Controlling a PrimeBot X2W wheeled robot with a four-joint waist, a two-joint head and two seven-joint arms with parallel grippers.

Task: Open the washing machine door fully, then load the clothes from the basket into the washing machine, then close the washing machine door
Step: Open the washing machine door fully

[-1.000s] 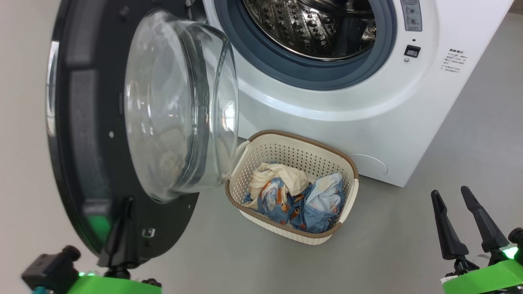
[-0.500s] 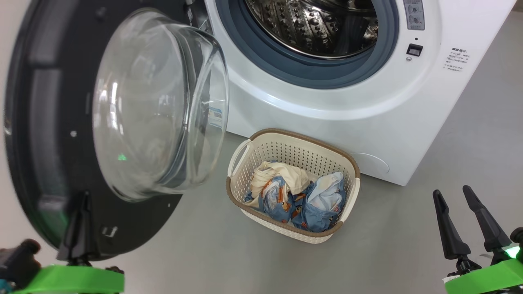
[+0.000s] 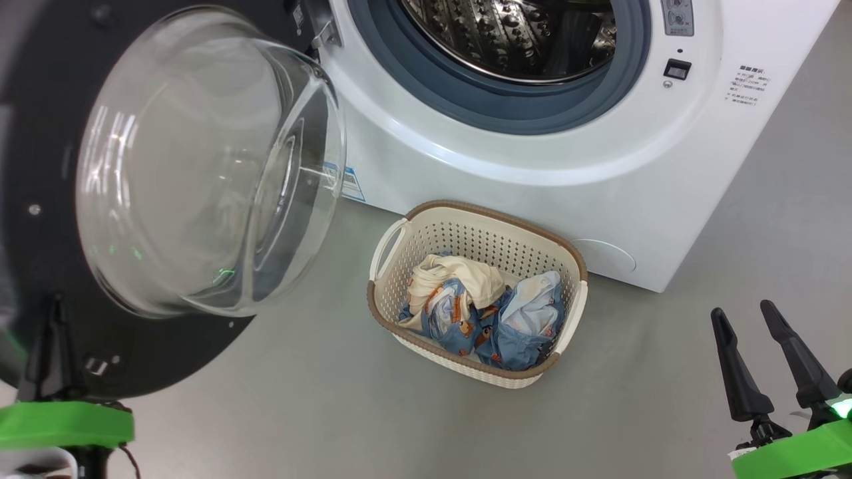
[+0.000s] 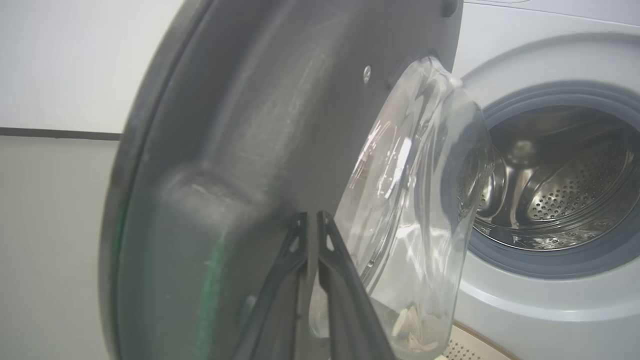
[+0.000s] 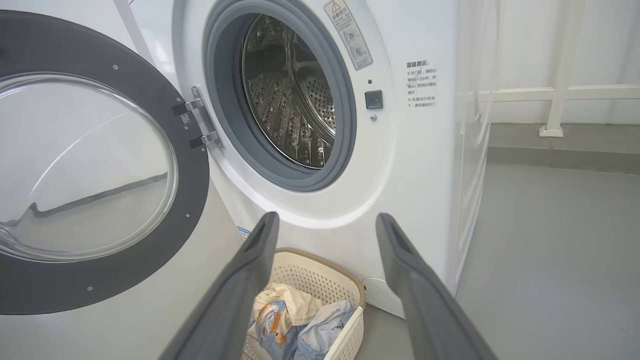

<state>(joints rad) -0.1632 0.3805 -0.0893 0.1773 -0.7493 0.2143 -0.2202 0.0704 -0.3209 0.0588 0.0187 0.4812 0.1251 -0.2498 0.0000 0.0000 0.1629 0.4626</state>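
The washing machine door [image 3: 40, 133] stands swung wide at the left of the washing machine [image 3: 532, 173], its glass bowl bulging out. The left tool [image 4: 310, 217], fingers pinched together, lies against the door's dark inner face. The right tool [image 3: 742, 307] hovers low to the right of the washing machine, fingers spread wide.

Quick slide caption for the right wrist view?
Open right tool frames the basket of clothes before the washing machine, door swung open.

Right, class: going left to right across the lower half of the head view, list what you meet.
Large round glossy black washing machine door with bulging clear glass window → small cream-white perforated plastic basket with brown woven-look rim, holding blue bear-print clothes → right gripper, two long dark fingers open.
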